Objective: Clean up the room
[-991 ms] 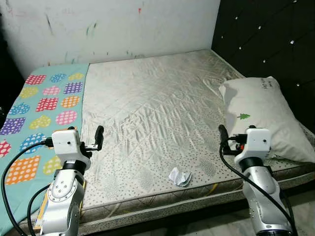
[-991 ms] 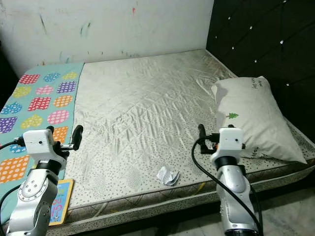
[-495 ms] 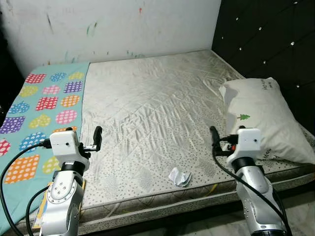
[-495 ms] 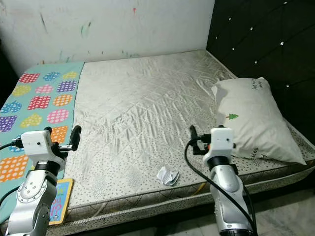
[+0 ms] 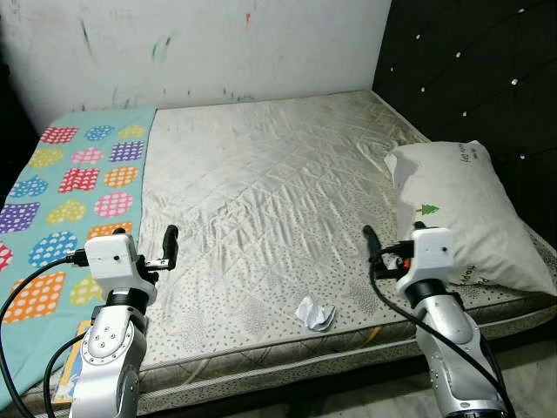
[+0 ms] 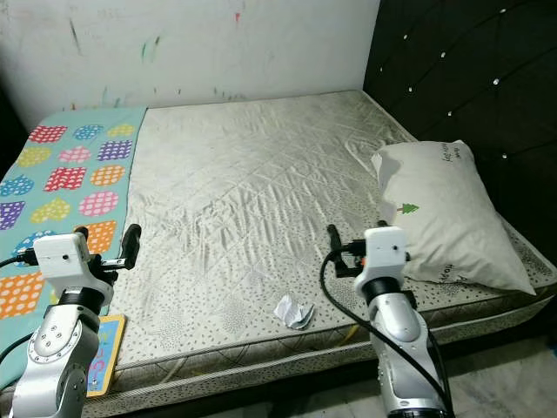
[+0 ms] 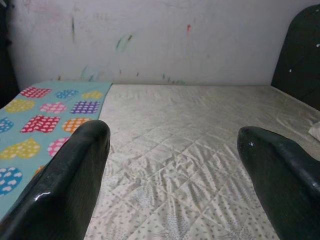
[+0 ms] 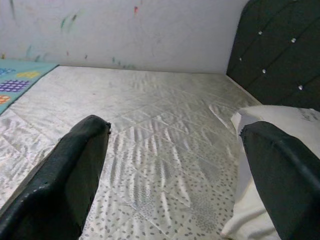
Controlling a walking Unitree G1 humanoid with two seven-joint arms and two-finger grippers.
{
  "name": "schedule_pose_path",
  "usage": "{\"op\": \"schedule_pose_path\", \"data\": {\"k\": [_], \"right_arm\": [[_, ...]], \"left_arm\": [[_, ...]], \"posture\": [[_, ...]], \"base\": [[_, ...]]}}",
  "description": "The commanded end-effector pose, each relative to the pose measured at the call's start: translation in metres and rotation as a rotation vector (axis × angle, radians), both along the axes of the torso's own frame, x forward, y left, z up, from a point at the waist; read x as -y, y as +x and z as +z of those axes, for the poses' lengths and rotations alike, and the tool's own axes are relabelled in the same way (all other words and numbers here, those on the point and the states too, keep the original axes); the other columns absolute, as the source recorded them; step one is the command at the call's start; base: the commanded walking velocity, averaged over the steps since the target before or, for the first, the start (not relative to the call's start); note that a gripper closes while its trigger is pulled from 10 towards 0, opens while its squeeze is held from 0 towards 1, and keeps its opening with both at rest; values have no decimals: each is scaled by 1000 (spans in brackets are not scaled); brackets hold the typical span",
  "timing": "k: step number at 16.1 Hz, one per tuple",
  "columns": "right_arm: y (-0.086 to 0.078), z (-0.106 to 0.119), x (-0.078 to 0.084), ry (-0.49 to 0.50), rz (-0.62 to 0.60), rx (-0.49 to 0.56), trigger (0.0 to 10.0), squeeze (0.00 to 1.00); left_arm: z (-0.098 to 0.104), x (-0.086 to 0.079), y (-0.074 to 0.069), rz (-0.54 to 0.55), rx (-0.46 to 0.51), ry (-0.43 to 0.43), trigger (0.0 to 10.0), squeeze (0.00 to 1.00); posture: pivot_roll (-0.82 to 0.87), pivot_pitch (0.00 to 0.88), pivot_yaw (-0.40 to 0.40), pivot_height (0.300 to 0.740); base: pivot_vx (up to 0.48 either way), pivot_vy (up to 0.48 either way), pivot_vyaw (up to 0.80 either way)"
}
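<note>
A crumpled white paper (image 5: 317,313) lies on the bare quilted mattress (image 5: 261,174) near its front edge. My right gripper (image 5: 369,239) hovers open just right of and above the paper, beside a white pillow (image 5: 461,213) with a small green tree print. My left gripper (image 5: 171,242) is held open over the mattress's front left, by the colourful patterned blanket (image 5: 70,174). In both wrist views the black fingers (image 7: 75,165) stand wide apart with nothing between them, looking along the mattress toward the wall.
A black tufted headboard (image 5: 470,70) runs along the right side. A marked white wall (image 5: 200,43) stands behind the bed. A colourful book (image 6: 100,357) sits at the bed's front left corner. Grey floor (image 5: 531,383) shows at the lower right.
My right gripper has moved left, away from the pillow and closer to the crumpled paper. The left gripper has hardly moved. The view has shifted a little.
</note>
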State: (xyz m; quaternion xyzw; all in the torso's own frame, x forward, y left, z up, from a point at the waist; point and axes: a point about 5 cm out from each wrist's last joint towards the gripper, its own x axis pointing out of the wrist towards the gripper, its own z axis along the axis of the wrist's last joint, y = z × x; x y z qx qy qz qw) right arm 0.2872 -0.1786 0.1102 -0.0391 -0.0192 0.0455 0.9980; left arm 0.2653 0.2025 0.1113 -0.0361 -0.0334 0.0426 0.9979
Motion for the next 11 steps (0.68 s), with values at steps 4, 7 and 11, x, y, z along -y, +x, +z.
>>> {"op": "schedule_pose_path", "data": {"k": [4,7,11], "right_arm": [[-1,3,1,-14,14,2,10000,0],[-1,3,0,-15,21,-1,10000,0],[-2,3,1,-19,30,-4,10000,0]], "left_arm": [[2,-3,-2,23,-1,-1,10000,0],[0,-4,-3,41,-15,-10,10000,0],[-1,-3,-4,42,-20,-17,10000,0]], "posture": [[-52,0,-8,722],[-53,0,-9,717],[-54,0,-15,707]], "base": [[0,0,0],[0,0,0],[0,0,0]]}}
